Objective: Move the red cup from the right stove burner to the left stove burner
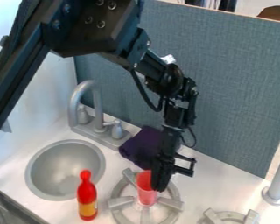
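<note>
Camera view: the end effector point(160, 184) hangs down over the near burner point(120, 202), against or just beside the right side of a translucent pink-red cup point(146, 189). It stands narrow; whether it grips the wall of the cup cannot be told. The cup is upright within the grey burner ring, flared at the rim and smooth-walled.

Directly behind lies a bunched dark purple cloth point(143, 146) — soft, matte, folded — partly covered by the arm. Left of the burner stands a glossy red bottle point(87, 197) with a narrow neck and a yellow band, upright and near the sink point(57, 168), a round grey basin. A curved grey faucet point(76, 98) with two knobs rises behind the basin. A second burner point(228, 214) sits at the lower right, near a pale cylindrical post point(279, 175) on a round foot. The bench point(204, 186) is smooth and white; a blue-grey panel point(236, 87) of woven texture stands along its rear — upright behind the arm.
</note>
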Robot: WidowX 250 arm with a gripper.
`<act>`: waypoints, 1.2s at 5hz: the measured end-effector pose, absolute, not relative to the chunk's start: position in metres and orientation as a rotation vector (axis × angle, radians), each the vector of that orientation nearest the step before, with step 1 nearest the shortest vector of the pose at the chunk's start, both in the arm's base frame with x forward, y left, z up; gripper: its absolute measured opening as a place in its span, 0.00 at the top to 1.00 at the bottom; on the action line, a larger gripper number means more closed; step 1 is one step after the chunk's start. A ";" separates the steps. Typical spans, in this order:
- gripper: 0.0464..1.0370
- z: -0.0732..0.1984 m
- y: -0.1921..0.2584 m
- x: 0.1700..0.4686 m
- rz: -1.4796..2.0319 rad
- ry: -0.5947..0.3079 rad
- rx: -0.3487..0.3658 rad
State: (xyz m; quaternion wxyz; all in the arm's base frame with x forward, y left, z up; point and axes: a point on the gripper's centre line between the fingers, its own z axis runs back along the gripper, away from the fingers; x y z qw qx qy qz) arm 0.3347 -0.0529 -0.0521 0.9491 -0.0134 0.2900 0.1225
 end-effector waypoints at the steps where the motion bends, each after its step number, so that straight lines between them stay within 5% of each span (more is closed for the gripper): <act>1: 0.92 -0.054 -0.055 0.335 0.244 0.582 -0.041; 2: 0.74 -0.056 -0.056 0.332 0.242 0.586 -0.050; 4: 0.16 -0.061 -0.055 0.323 0.248 0.601 -0.042; 5: 0.03 -0.045 -0.052 0.322 0.227 0.556 -0.035; 6: 0.03 -0.026 -0.054 0.314 0.208 0.503 -0.003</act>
